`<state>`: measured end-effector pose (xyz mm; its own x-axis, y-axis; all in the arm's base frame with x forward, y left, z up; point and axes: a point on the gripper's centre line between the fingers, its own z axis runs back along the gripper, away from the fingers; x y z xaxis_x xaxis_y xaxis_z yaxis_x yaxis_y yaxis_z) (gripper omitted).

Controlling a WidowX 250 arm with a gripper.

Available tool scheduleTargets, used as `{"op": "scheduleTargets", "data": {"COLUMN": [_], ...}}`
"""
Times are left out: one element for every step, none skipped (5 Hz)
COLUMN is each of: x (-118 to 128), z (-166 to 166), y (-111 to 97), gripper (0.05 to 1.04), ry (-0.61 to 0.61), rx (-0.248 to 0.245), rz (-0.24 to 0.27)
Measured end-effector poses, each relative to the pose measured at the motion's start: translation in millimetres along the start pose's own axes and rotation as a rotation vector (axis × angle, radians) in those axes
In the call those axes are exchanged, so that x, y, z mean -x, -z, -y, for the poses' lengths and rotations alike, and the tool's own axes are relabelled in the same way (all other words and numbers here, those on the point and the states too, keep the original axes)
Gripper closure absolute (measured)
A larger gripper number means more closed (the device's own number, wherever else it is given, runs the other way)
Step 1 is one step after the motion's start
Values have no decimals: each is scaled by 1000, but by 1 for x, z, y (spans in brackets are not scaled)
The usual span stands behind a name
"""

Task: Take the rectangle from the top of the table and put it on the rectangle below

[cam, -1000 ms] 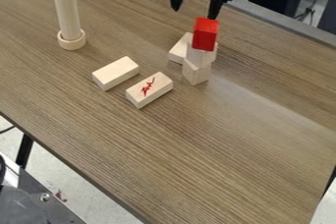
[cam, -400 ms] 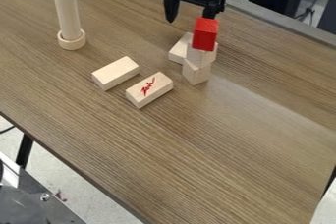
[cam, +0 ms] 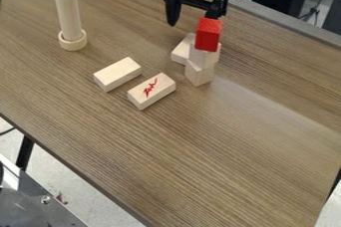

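"Where's the claw point(cam: 194, 20)?"

"Between 12 and 1 o'clock in the view, hanging over the far part of the brown wood-grain bench point(cam: 226, 146). Its two black fingers stand apart."

"Is it touching the bright red block point(cam: 208, 34)?"

"One finger comes down close behind it. I can't tell whether they touch."

"And the plain, pale wooden rectangular block point(cam: 117, 74)?"

"Lying flat on the bench, out toward 10 o'clock from the middle of the view, with its long side running from 8 to 2."

"What's next to it?"

"The pale wooden rectangular block with a red scrawl on top point(cam: 151, 90), just beside it on its 4 o'clock side, pointing much the same way. You can see a strip of bench between the two. That one lies flat as well, a little off the middle toward 10."

"What does the red block sit on?"

"A small stack of pale wooden pieces point(cam: 200, 74), at 1 o'clock. They sit at odd angles to each other, and the red one tops the lot."

"Anything else?"

"A tall pale wooden cylinder point(cam: 69, 14) between 10 and 11 o'clock, upright, with a round pale wooden ring point(cam: 73, 44) about its foot."
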<state>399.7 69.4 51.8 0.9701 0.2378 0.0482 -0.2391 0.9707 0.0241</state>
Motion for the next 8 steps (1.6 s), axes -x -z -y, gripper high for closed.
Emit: {"op": "scheduleTargets", "data": {"x": [1,3,3,9,11,13,15,11], "z": [0,0,1,1,2,3,1,-1], "y": [1,4,4,10,11,16,26,26], "gripper": [83,83,83,83,83,118,360,522], "ry": [0,2,5,15,34,41,17,-8], "rx": [-1,-2,-2,-1,8,6,-4,-18], "rz": [-12,-21,-21,-46,-51,-74,-112,-106]}}
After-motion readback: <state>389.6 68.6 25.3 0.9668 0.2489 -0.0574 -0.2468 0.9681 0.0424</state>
